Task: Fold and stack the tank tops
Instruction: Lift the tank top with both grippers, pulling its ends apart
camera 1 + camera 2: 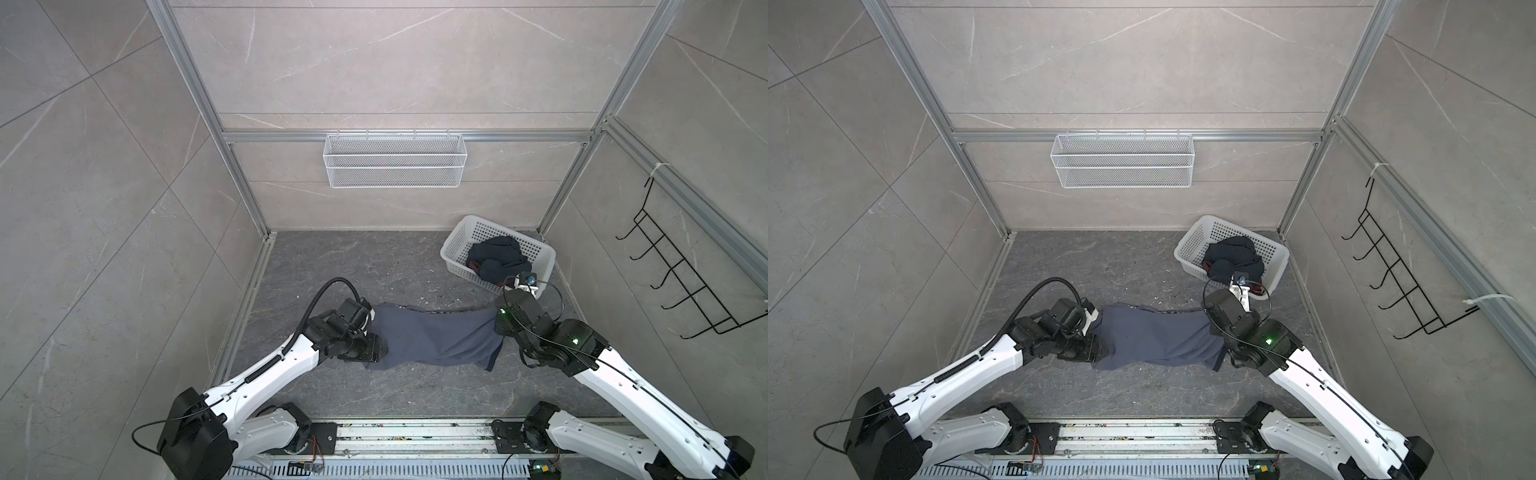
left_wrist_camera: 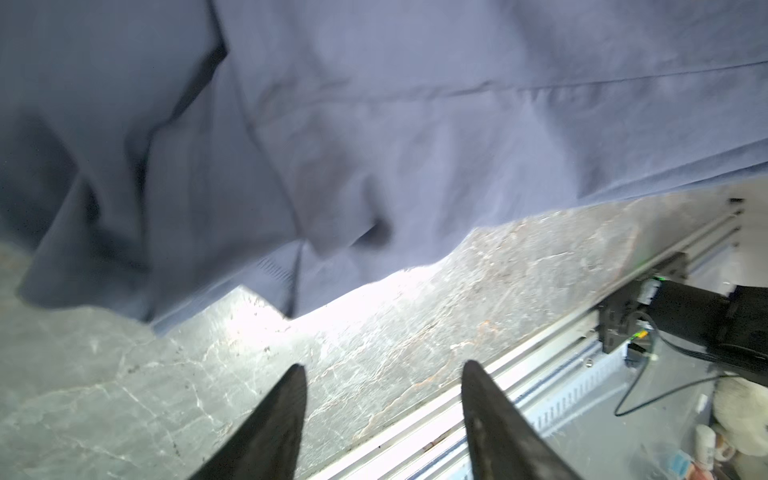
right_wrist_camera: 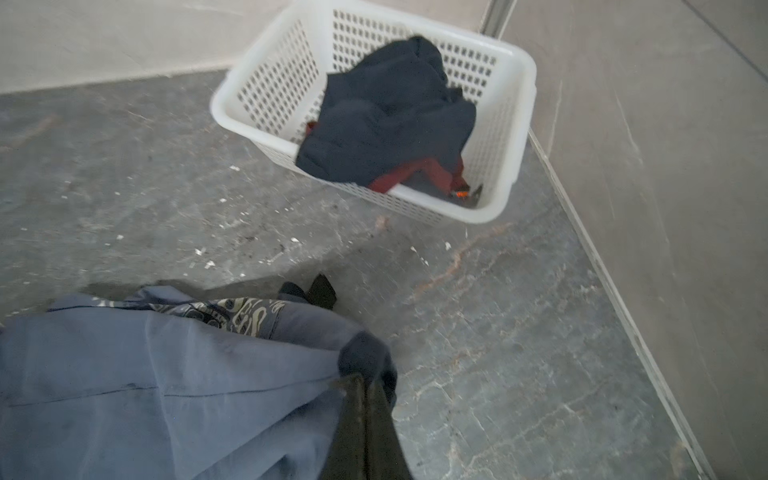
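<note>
The slate-blue tank top [image 1: 436, 336] lies spread sideways across the near middle of the dark stone table [image 1: 332, 270], between the two arms. It shows in both top views [image 1: 1154, 336]. Its plain side faces up and is creased. In the right wrist view a strip of pale lettering [image 3: 232, 316] peeks out along its far edge.

The left gripper [image 2: 383, 365] sits at the top's left end. Its two dark fingers [image 2: 282, 415] are spread well apart with only bare table between them, just short of the cloth's wavy hem [image 2: 374, 124]. It holds nothing.

The right gripper [image 3: 363, 384] is at the other end, its fingers pressed together on a bunched corner of the blue top [image 3: 145, 395]. The cloth gathers into a dark knot right at the tips. That corner is lifted off the table.

The dark navy tank top [image 1: 496, 253] is crumpled in the white plastic basket [image 1: 455, 239] at the far right corner of the table, well apart from the blue one. Some maroon trim [image 3: 399, 178] shows at its lower edge inside the basket [image 3: 478, 214].
</note>
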